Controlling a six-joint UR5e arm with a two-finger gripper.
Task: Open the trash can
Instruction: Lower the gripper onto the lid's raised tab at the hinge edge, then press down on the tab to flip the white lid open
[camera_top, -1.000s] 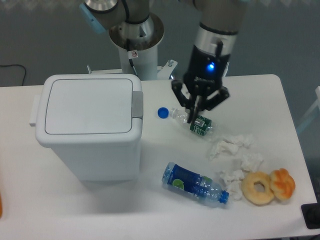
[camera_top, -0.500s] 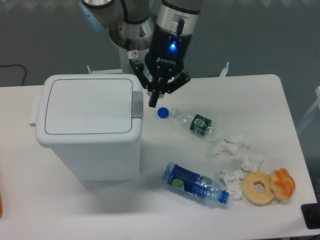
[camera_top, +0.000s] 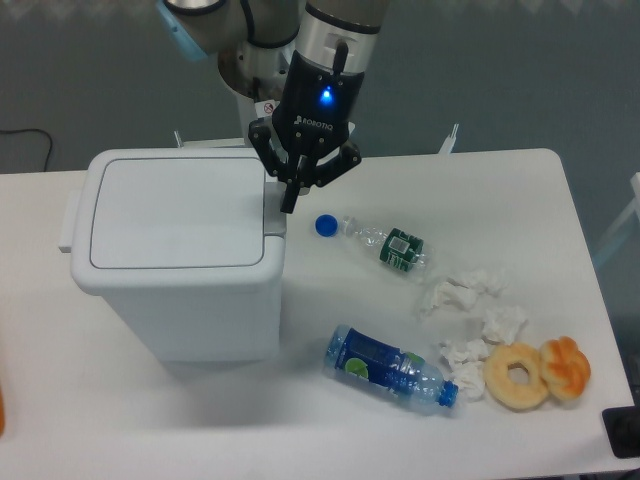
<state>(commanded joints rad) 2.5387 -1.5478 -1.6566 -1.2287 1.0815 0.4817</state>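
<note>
Big white boxy plastic trash can (camera_top: 180, 300) at the left of the frame, standing on the white counter (camera_top: 520, 200). Flat white lid (camera_top: 175, 212) down flat, so not open yet. Black end effector (camera_top: 289, 205) at upper middle, fingers pressed close together, holding nothing, tip right over the grey push-button strip (camera_top: 274, 208) on the lid's right edge. Hard to tell if touching. Left to do: push down, pop the lid up.
</note>
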